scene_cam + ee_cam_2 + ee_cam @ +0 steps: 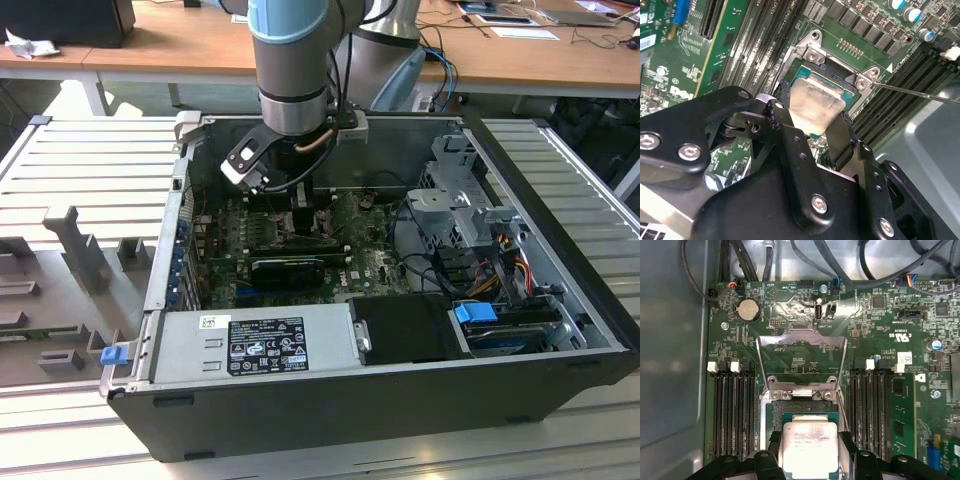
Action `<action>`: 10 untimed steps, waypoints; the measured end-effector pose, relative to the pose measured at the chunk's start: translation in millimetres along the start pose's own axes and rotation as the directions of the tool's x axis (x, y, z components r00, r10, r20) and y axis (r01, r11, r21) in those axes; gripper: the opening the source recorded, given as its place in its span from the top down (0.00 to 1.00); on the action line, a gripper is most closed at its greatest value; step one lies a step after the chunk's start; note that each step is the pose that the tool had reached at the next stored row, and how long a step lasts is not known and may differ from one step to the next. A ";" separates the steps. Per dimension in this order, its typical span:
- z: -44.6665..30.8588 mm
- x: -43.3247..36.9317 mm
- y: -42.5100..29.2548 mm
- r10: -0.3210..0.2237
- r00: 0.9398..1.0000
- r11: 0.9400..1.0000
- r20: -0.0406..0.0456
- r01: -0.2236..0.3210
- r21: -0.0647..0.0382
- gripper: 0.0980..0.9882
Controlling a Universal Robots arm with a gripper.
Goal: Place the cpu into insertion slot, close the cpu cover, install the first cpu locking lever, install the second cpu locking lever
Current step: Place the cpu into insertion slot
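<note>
Black sheet-metal computer case [350, 420] housed the green motherboard [880, 325]. The cpu cover [801, 338] stood swung open beyond the socket [790, 412], away from the tool [815, 112]. The tool was clamped on two opposite edges of the cpu [809, 445], which lay flat directly over the socket.

The chip [810, 447] has a dull, brushed silvery metal top. The cover [801, 340] is thin bare shiny metal. The gripper [812, 106] is matt black.
</note>
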State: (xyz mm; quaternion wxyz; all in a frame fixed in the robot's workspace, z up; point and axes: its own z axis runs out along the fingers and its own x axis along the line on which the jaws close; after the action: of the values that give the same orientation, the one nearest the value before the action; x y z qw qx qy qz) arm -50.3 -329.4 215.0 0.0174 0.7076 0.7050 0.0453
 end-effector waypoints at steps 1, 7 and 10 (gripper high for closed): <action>0.9 0.0 -0.1 0.000 1.000 1.000 0.000 0.000 0.000 0.52; 3.8 0.2 1.9 0.000 1.000 1.000 -0.001 0.000 0.000 0.52; 5.8 0.6 2.2 0.003 1.000 1.000 -0.001 -0.003 0.000 0.52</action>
State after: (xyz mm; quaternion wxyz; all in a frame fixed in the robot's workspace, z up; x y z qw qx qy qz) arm -47.6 -328.6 209.5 0.0172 0.7086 0.7040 0.0456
